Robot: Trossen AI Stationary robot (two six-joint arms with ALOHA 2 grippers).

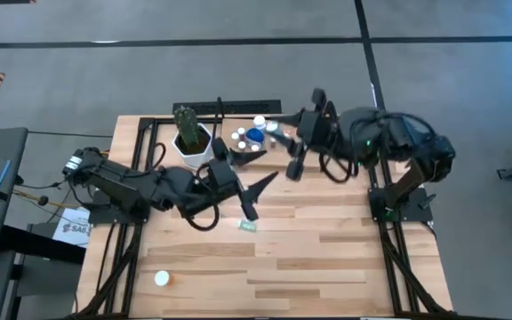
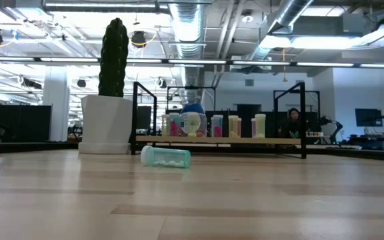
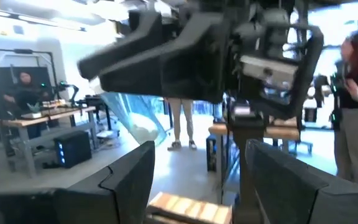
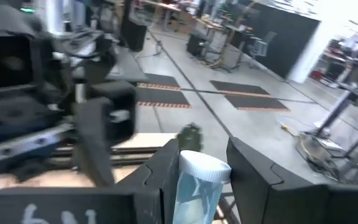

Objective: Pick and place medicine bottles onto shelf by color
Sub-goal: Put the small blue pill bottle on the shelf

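A teal medicine bottle (image 2: 166, 157) lies on its side on the tabletop (image 1: 327, 258) in front of the shelf, its white contents showing through the clear body in the low view; from above it sits just beside the left gripper's near knuckle; a second loose bottle (image 1: 162, 278), white-capped with an orange tint, stands well apart near the table's front left corner; the shelf (image 2: 219, 140), a light wooden board between black posts, carries a row of small bottles (image 2: 235, 125) with pink, teal and pale yellow bodies, and the larger rounded blue bottle (image 2: 192, 120) among them; a white pot with a tall green cactus (image 2: 113, 59) stands just beside the shelf's left end; the right gripper (image 4: 201, 167) is raised above the shelf's right part, fingers drawn narrow around a white-capped bottle with a clear teal body (image 4: 199, 183), held upright between them; the left gripper (image 1: 253, 194) hovers over the middle of the table with its fingers (image 3: 129, 174) spread wide and nothing between them.
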